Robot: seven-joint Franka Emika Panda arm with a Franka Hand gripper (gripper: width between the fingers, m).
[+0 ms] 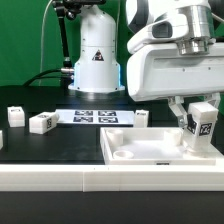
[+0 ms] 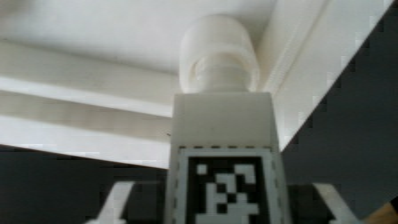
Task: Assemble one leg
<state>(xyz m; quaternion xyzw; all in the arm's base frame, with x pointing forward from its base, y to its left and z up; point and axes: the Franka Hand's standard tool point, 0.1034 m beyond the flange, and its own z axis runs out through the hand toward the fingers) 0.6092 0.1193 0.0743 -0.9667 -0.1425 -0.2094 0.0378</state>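
White plastic, stiff and light, probably slick. From the exterior view's left: loose blocks (image 1: 42, 122), the marker board (image 1: 95, 117), the tray (image 1: 150, 157), then your gripper (image 1: 199, 112), clamped on the leg (image 1: 205, 125) above the tray's right end. Grip its flat sides.

The arm (image 1: 150, 18) comes down on the exterior view's right, its bulky white wrist housing (image 1: 170, 70) held low and roughly level, with the gripper (image 1: 199, 122) pointing downward beneath it. The two fingers (image 1: 181, 110) stand close together and seem to be clamped on the leg (image 2: 228, 150), which fills the space between them in the wrist view. Only pale slivers of the fingertips show at either side there, so the contact itself is hard to confirm.
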